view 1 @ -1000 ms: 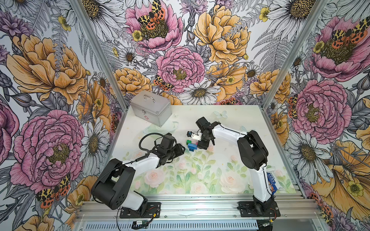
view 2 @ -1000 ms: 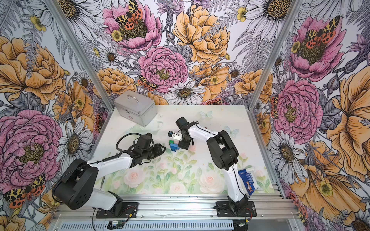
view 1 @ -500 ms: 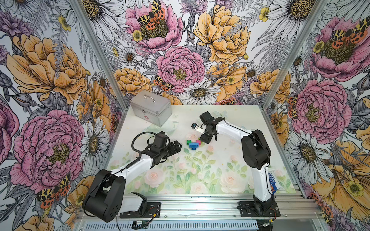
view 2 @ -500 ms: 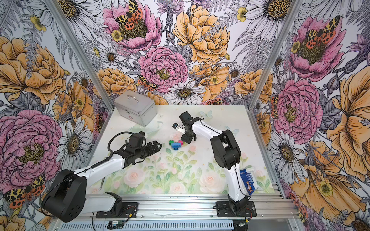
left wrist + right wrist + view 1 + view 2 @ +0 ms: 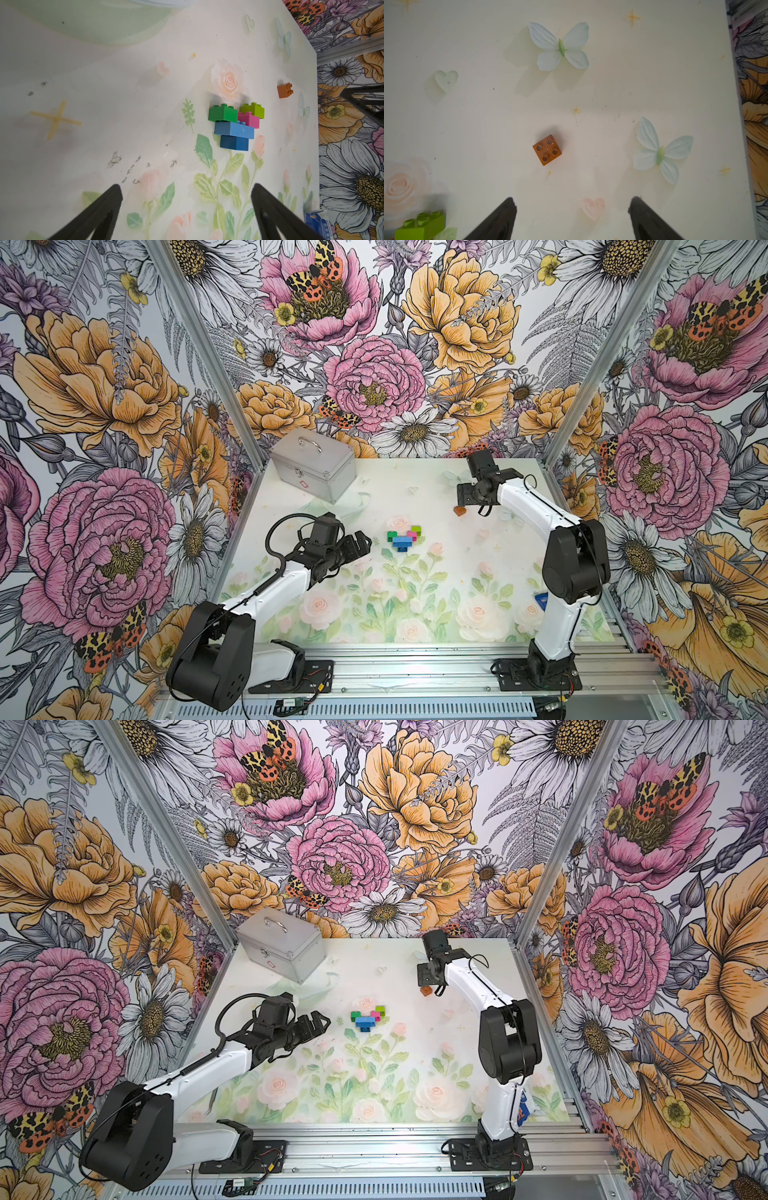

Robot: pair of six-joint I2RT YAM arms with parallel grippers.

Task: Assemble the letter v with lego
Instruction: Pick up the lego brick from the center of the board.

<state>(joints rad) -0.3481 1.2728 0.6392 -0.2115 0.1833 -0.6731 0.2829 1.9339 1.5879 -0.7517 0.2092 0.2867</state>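
The letter v (image 5: pixel 402 537) (image 5: pixel 368 1017) lies flat mid-table as joined lego: dark blue point, light blue above it, then green and pink, with lime on the pink arm. The left wrist view shows it (image 5: pixel 234 124) ahead of my left gripper (image 5: pixel 186 187), which is open and empty. In both top views that gripper (image 5: pixel 353 545) (image 5: pixel 318 1023) hangs left of the cluster, apart from it. A loose brown brick (image 5: pixel 459 511) (image 5: pixel 425 991) (image 5: pixel 547 150) sits studs up at the back right. My right gripper (image 5: pixel 572 200) (image 5: pixel 471 506) hovers over it, open and empty.
A silver metal case (image 5: pixel 313 466) (image 5: pixel 282 944) stands at the back left corner. A flat blue packet (image 5: pixel 541 599) (image 5: pixel 316 220) lies near the right arm's base. Metal frame posts and flowered walls close in the table on three sides.
Both grippers were at the cluster and have drawn away from it. The left one opened and pulled back leftward. The right one swung to the back right, over the brown brick.
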